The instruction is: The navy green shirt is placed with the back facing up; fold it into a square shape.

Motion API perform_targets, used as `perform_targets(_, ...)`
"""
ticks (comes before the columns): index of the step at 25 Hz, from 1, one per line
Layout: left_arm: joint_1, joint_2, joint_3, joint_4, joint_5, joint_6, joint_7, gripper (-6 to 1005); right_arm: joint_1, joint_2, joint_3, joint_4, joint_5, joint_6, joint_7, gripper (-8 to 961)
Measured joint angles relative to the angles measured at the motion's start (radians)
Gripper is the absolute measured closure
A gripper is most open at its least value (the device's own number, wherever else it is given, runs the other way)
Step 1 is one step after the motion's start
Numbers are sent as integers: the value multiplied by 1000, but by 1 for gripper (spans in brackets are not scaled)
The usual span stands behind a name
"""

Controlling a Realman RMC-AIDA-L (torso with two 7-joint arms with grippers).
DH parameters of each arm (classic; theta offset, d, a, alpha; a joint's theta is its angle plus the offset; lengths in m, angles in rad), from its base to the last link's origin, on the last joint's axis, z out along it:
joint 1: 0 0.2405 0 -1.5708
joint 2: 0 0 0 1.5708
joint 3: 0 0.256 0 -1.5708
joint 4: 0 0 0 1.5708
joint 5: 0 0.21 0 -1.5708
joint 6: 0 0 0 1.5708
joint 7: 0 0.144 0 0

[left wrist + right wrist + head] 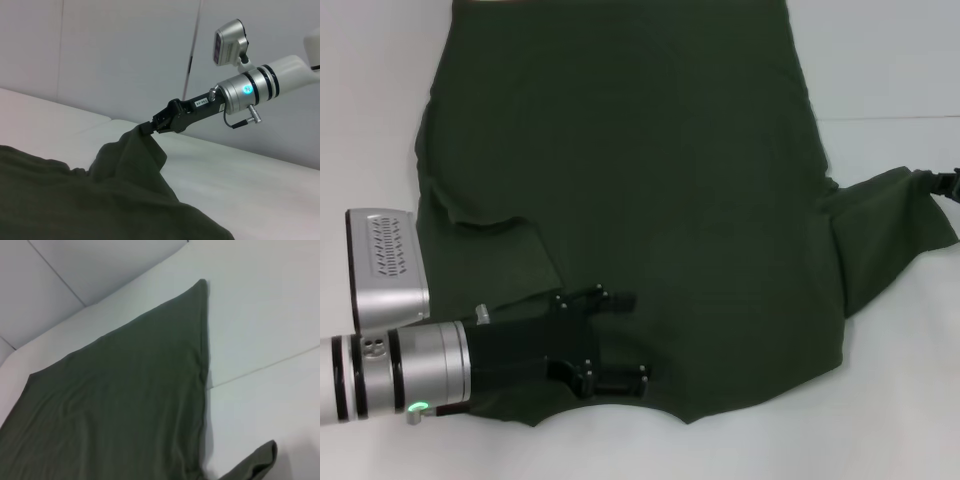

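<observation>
The navy green shirt (650, 190) lies spread on the white table, plain side up; it also fills about half of the right wrist view (125, 400). Its left sleeve (505, 260) is folded in over the body. My left gripper (625, 340) hovers over the shirt's near edge, open, with a black finger (605, 299) on either side of bare cloth. The right sleeve (890, 225) sticks out to the right. My right gripper (150, 127) is shut on that sleeve's tip and holds it raised off the table; in the head view only its edge (947, 183) shows.
The white padded table (880, 400) surrounds the shirt, with a seam line (890, 118) running along the right side. A pale wall (100, 60) stands behind the table in the left wrist view.
</observation>
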Motion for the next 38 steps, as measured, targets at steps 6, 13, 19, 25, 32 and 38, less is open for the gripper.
perform_targets(6, 0, 1, -2, 0, 0, -1, 0, 49, 25, -12, -30, 1, 0, 38, 0, 951)
perform_targets(13, -1, 1, -2, 0, -3, -2, 0, 49, 42, -25, -60, 2, 0, 61, 6, 950)
perform_targets(19, -1, 1, -2, 0, -3, -3, 0, 50, 38, -26, -66, 11, 0, 54, 8, 950)
perform_targets(25, -2, 1, -2, 0, -3, -11, -2, 49, 49, -26, -72, 13, 0, -12, 2, 950)
perform_targets(32, -4, 1, -2, 0, -3, -12, -10, 50, 152, 16, -160, 14, 0, -47, 12, 949)
perform_targets(38, -2, 1, -11, 0, -12, -14, -12, 50, 222, 72, -228, 14, 0, -80, -7, 949)
